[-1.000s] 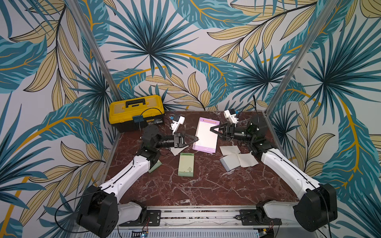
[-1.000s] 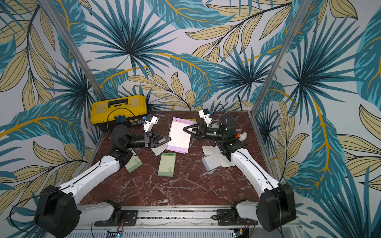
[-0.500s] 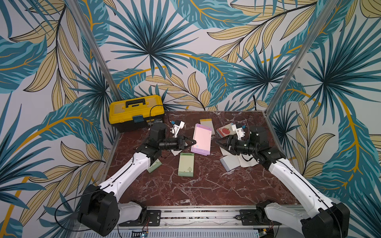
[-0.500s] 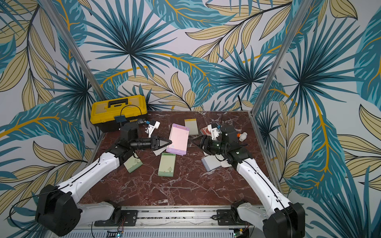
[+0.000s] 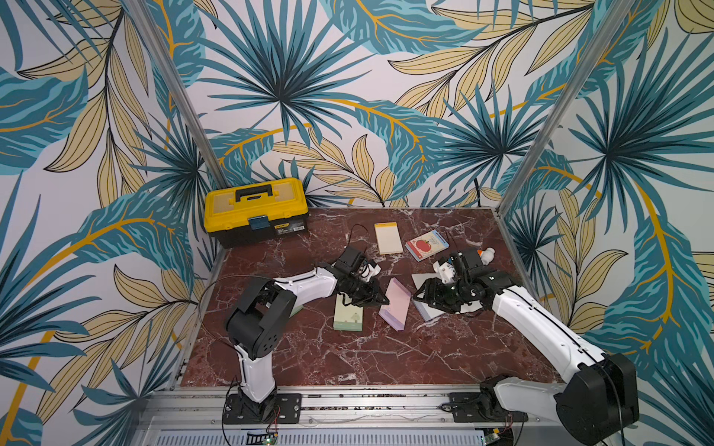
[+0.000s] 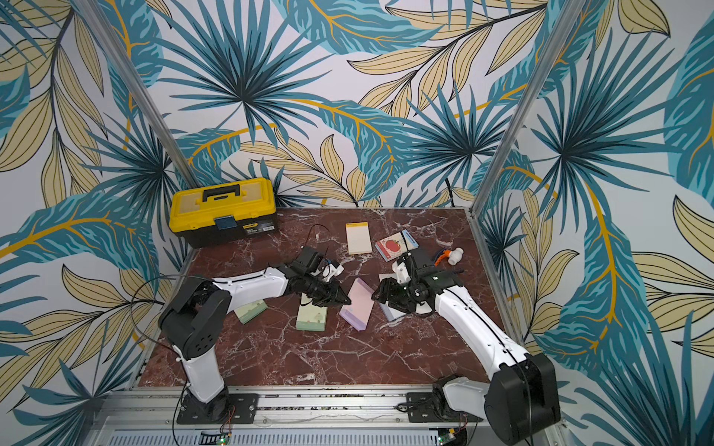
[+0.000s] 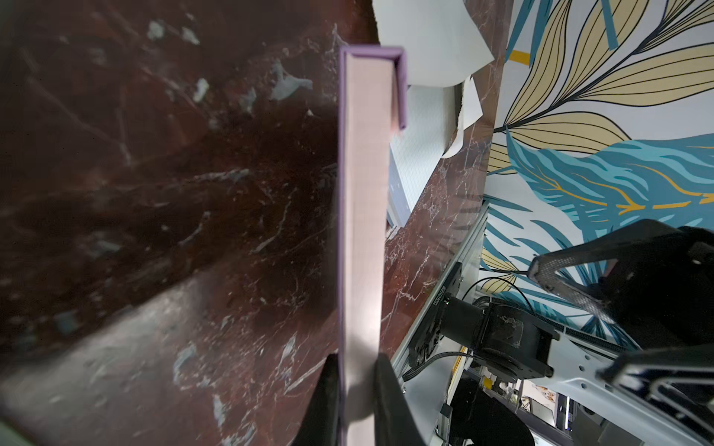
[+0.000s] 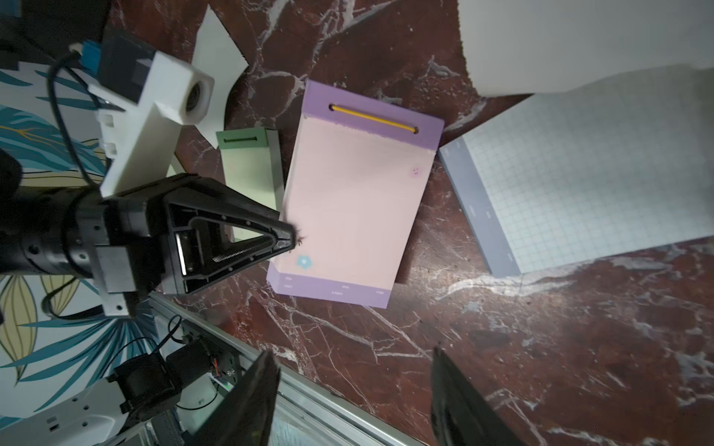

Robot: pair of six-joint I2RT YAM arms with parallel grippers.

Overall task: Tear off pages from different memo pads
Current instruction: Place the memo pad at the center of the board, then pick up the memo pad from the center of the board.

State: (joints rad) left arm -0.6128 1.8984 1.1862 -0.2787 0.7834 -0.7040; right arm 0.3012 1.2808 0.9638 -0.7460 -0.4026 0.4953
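Lilac pad (image 5: 396,303) (image 6: 357,303) sits mid-table between your two arms. Your left gripper (image 5: 382,301) (image 6: 345,300) is clamped on one long side of it. The left wrist view shows the pad (image 7: 363,212) edge-on, with a finger pressed on each face and the cover folded over the far end. From the right wrist you see its pink top sheet (image 8: 355,200), the purple binding strip and a yellow band. The pad is tilted, and I cannot tell whether its free edge touches the table (image 5: 347,359).

Your right gripper (image 5: 419,295) (image 6: 376,293) (image 8: 353,363) faces the pad from the opposite side. Its jaws are spread wide with nothing in them, and they are close to the pad but not touching it.

A green pad (image 5: 347,318) (image 6: 311,318) (image 8: 251,170) lies flat just beside the lilac one, partly under your left gripper. A second green pad (image 6: 251,311) lies under your left arm. Under your right gripper lies a grid pad (image 5: 429,311) (image 8: 579,185), with loose white pages (image 5: 423,278) (image 8: 579,38) touching it.

Further back, a cream pad (image 5: 386,238) (image 6: 358,238) and an apple pad (image 5: 427,245) (image 6: 394,245) lie side by side. The yellow toolbox (image 5: 255,210) stands at the back left corner.
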